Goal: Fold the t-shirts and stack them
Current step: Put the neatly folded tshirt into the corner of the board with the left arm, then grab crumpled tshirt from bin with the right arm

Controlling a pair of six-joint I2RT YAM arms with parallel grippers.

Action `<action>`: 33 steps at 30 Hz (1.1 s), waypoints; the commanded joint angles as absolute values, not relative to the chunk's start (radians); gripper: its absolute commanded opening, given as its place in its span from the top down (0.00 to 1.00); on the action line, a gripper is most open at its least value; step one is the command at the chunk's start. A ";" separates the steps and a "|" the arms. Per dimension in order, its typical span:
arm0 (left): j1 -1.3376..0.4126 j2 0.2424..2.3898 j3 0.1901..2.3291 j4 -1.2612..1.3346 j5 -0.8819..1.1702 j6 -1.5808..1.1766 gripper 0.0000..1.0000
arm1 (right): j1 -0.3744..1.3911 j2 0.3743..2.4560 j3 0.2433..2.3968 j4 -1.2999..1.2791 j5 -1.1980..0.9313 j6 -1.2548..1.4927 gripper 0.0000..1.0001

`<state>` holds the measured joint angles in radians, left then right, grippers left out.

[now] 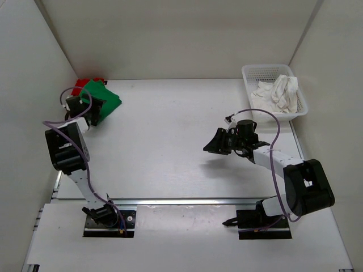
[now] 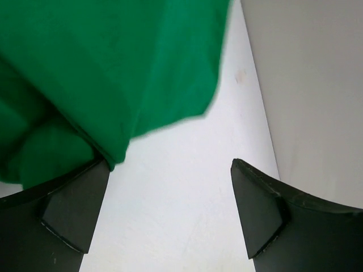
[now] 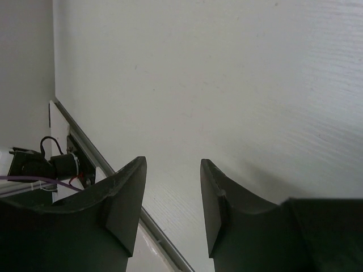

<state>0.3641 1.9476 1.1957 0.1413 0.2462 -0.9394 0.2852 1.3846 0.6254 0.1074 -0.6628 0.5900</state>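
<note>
White mesh basket (image 1: 248, 72) at 2 o'clock holds the white t-shirt (image 1: 281, 93). Green t-shirt (image 1: 105, 97) over red t-shirt (image 1: 85, 82) at 10 o'clock on the counter (image 1: 170, 124). Left end effector (image 2: 169, 167) wide apart, empty, beside the green edge. Right end effector (image 3: 173, 164) partly apart, empty, 3 o'clock.

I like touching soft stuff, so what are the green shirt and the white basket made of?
The green shirt looks like soft, matte cloth, maybe cotton. It drapes and creases and has no shine. The white basket looks like hard plastic, with stiff walls full of small holes and a smooth rim.
</note>
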 commanded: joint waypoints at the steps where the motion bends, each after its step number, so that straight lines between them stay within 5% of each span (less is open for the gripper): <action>1: 0.285 1.793 1.154 0.238 0.239 -0.937 0.02 | 0.287 1.374 0.618 0.143 -0.652 0.569 0.58; 9: 0.225 1.496 0.936 0.264 0.013 -0.937 0.01 | 0.285 1.417 0.705 0.149 -0.614 0.588 0.73; 13: 0.227 1.421 0.894 0.269 0.005 -0.937 0.01 | 0.267 1.459 0.781 0.127 -0.585 0.586 1.00; 22: -0.369 1.537 1.051 0.178 -0.049 -0.687 0.01 | 0.092 1.676 1.288 -0.084 -0.318 0.439 0.99; 27: -0.563 1.592 1.013 0.181 0.079 -0.709 0.01 | -0.067 1.775 1.466 -0.236 -0.169 0.336 0.88; 33: -0.702 1.609 0.873 0.185 0.182 -0.709 0.01 | -0.215 1.936 1.687 -0.388 0.077 0.222 0.44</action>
<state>-0.6533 1.6157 0.9287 0.1959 0.1066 -0.7219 -0.1749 1.8854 1.6073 -0.2779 -0.0818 0.3096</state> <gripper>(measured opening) 0.984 0.513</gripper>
